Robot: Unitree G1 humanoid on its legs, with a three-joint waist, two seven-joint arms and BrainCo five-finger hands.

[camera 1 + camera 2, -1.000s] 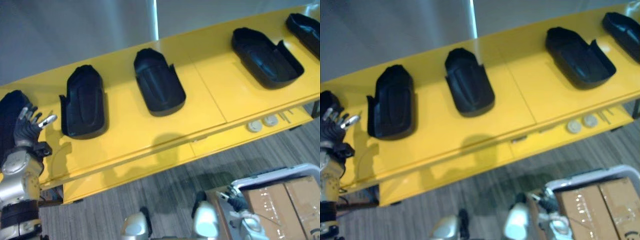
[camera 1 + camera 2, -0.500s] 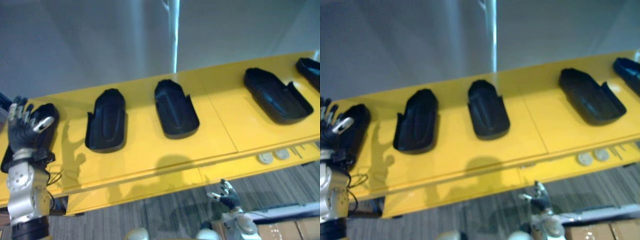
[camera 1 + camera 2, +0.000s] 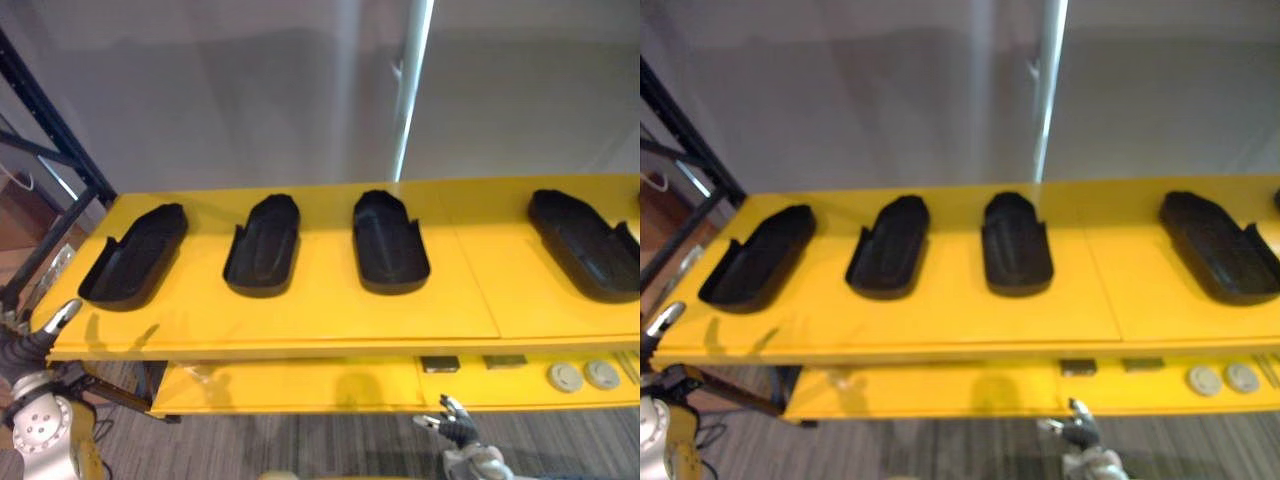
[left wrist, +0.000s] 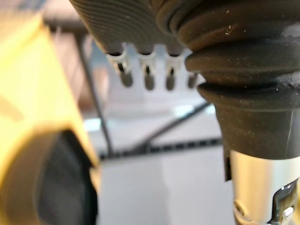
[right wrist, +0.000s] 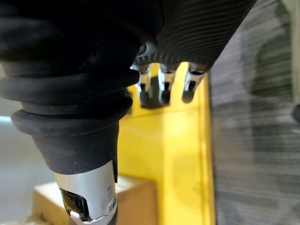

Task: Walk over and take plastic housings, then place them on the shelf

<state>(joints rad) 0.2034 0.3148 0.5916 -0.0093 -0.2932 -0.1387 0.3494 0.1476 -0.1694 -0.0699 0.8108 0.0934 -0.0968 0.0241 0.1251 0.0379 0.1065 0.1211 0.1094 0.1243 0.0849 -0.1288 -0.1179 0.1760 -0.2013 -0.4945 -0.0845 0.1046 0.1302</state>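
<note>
The black plastic housings (image 3: 391, 243) look matt and smooth; the yellow shelf (image 3: 320, 312) is glossy painted metal; the grey floor (image 3: 330, 447) looks rough-woven.

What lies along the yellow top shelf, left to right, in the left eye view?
First housing → second housing → third housing → fourth housing.

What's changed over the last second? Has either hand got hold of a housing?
The camera tilted up, so the whole view shifted. The left hand has risen from in front of the leftmost black plastic housing to the left end of the yellow shelf, open and empty. The right hand stays low and open. The other housings lie as before; none was taken.
</note>
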